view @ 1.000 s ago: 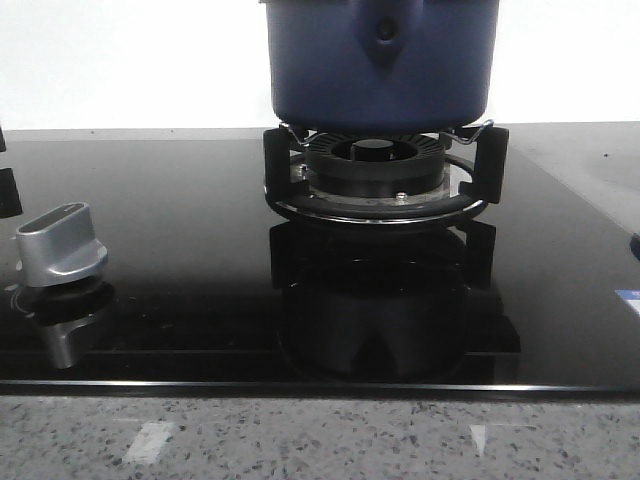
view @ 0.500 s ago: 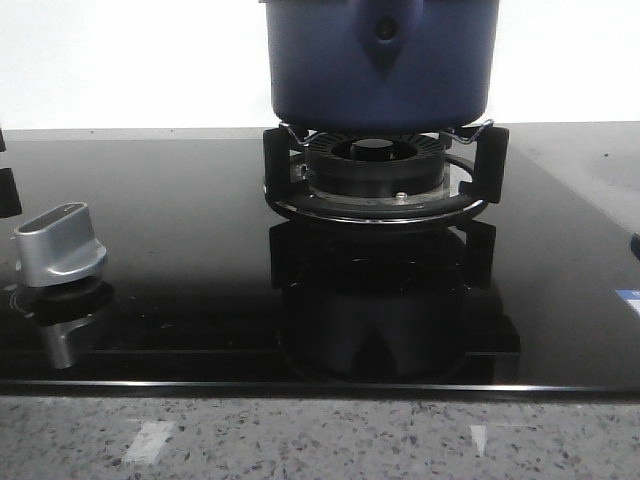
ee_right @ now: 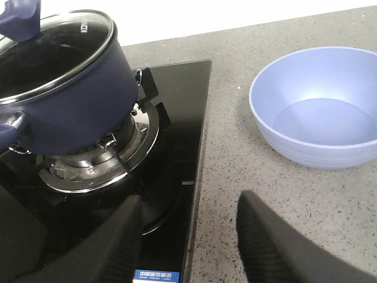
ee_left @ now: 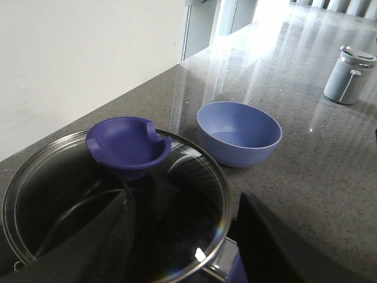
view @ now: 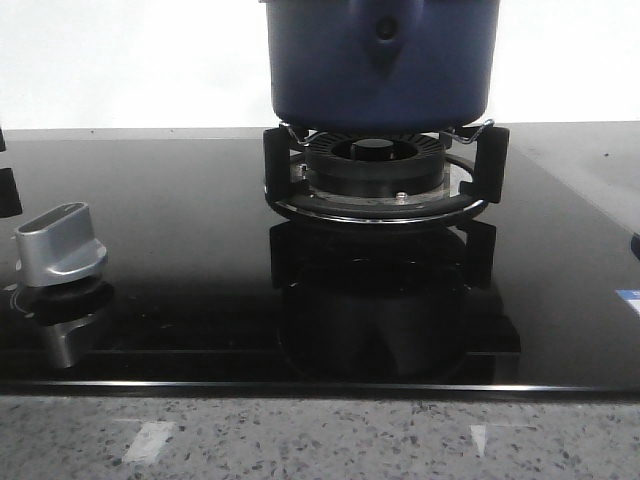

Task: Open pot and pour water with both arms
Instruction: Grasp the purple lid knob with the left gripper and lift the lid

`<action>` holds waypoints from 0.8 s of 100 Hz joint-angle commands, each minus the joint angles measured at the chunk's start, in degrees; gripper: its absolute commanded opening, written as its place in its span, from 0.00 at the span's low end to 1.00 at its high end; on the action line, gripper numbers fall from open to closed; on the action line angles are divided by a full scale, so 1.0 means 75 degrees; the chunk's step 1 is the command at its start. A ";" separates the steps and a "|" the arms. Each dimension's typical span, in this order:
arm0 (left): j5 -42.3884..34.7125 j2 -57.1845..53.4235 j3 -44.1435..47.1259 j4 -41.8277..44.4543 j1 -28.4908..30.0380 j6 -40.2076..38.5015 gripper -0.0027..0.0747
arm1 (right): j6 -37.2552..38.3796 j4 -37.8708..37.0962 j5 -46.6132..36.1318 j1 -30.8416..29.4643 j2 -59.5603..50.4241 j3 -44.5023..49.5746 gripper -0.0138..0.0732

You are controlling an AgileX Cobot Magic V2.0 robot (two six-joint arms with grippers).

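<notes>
While the dark-blue pot (view: 380, 62) sits on the black burner grate (view: 385, 172) at the upper centre of the front view, its top is cut off by the frame edge, and its triangular handle mount with a round rivet faces the camera. The grate stands on a glossy black glass cooktop (view: 180, 250) that mirrors the pot, and a silver control knob (view: 60, 245) sits at the lower left of that view. A speckled grey stone surface (view: 320, 440) runs along the bottom.

In the left wrist view the pot's glass lid (ee_left: 118, 206), steel-rimmed and topped by a blue cup-shaped lid handle (ee_left: 128, 144), is in place and fills the lower left. A light-blue bowl (ee_left: 238, 132) stands just beside the pot, near the centre, and a grey canister (ee_left: 350, 76) stands well apart at the upper right. The left end effector (ee_left: 182, 236) shows two dark fingers spread wide over the lid, gripping nothing.

In the right wrist view the pot occupies the upper left and the bowl the right, holding some water. The right end effector (ee_right: 185, 236) is also spread wide and empty, above the cooktop's edge.
</notes>
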 commanded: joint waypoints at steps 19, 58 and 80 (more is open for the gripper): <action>-0.0114 0.0784 -0.1064 -0.0456 -0.0147 0.0063 0.66 | -0.0111 0.0082 -0.0601 0.0012 0.0141 -0.0256 0.54; -0.0124 0.1525 -0.1812 -0.0455 -0.0287 0.0063 0.73 | -0.0111 0.0082 -0.0525 0.0012 0.0141 -0.0256 0.54; -0.0344 0.1871 -0.2079 -0.0240 -0.0597 0.0063 0.73 | -0.0111 0.0082 -0.0474 0.0012 0.0141 -0.0256 0.54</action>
